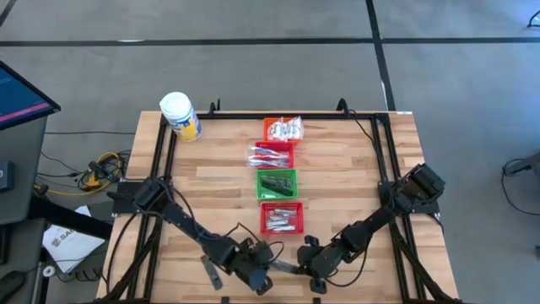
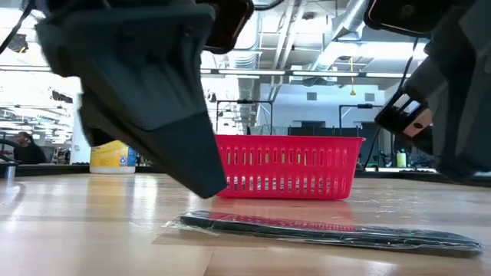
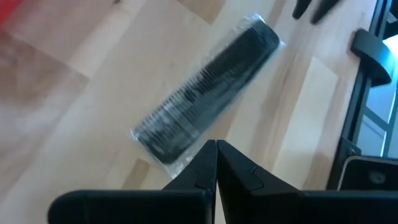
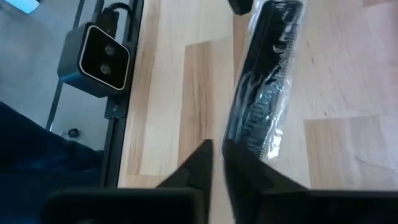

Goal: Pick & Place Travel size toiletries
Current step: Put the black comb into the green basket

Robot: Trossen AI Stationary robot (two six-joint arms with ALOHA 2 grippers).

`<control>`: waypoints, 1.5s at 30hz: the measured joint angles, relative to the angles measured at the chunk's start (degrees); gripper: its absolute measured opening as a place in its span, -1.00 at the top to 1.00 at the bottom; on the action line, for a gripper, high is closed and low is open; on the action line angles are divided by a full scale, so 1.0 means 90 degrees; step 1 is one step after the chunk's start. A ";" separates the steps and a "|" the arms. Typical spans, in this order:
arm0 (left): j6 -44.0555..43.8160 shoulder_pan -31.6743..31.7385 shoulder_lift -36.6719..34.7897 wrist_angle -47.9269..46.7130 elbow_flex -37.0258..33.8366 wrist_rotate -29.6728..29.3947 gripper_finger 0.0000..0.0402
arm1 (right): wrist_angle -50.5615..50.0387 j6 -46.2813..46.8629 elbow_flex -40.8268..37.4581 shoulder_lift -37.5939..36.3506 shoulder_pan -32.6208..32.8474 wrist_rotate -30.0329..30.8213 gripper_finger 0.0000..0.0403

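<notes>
One wrapped black comb (image 3: 205,102) is lying flat on the bench (image 1: 354,169), between both grippers. The left gripper (image 3: 216,163), fingers pressed together, is hovering at one end; the right gripper (image 4: 214,163), fingers nearly together, is at the other, apparently pinching nothing. Likely light, stiff, slippery in film: pinch across the spine.

1. The left arm (image 1: 181,221) is black, made of long thin bars with chunky joints.
2. The right arm (image 1: 380,215) looks the same, with a boxy black block at its far end.
3. The left pincer (image 3: 216,155) has two dark fingers with pointed tips.
4. The right pincer (image 4: 214,155) has matching black, wedge-shaped fingers.
5. Thin black cables run along both arms.
</notes>
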 joint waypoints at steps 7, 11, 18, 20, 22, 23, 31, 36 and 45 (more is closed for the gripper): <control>-0.0022 -0.0015 0.0002 -0.0004 0.0000 -0.0062 1.00 | 0.0003 -0.0032 0.0058 0.0000 -0.0007 0.0021 0.85; -0.0027 -0.0010 0.0005 -0.0004 0.0000 -0.0112 1.00 | 0.0063 0.0038 0.0058 0.0000 0.0004 0.0091 0.66; -0.0421 -0.0061 0.0225 0.0128 0.0007 -0.0246 1.00 | 0.0477 0.0270 0.0058 0.0000 0.0461 0.1667 0.09; -0.0539 -0.0088 0.0337 0.0220 0.0010 -0.0264 1.00 | 0.0452 0.0288 0.0058 0.0000 0.0602 0.2120 -0.11; -0.0691 -0.0127 0.0451 0.0420 0.0025 -0.0243 1.00 | 0.0465 0.0338 0.0058 0.0024 0.0643 0.2203 -0.29; -0.0778 -0.0144 0.0504 0.0570 0.0039 -0.0200 1.00 | 0.0545 0.0378 0.0061 0.0098 0.0642 0.2204 -0.35; -0.0967 -0.0185 0.0619 0.0769 0.0032 -0.0147 1.00 | 0.0741 0.1106 0.0055 0.0534 0.0578 0.2204 -0.43; -0.0981 -0.0185 0.0629 0.0745 0.0027 -0.0099 1.00 | 0.0711 0.1447 0.0055 0.0534 0.0569 0.2092 -0.40; -0.0979 -0.0156 0.0634 0.0698 0.0017 -0.0065 1.00 | 0.0674 0.2335 -0.0005 0.0529 0.0449 0.1200 -0.40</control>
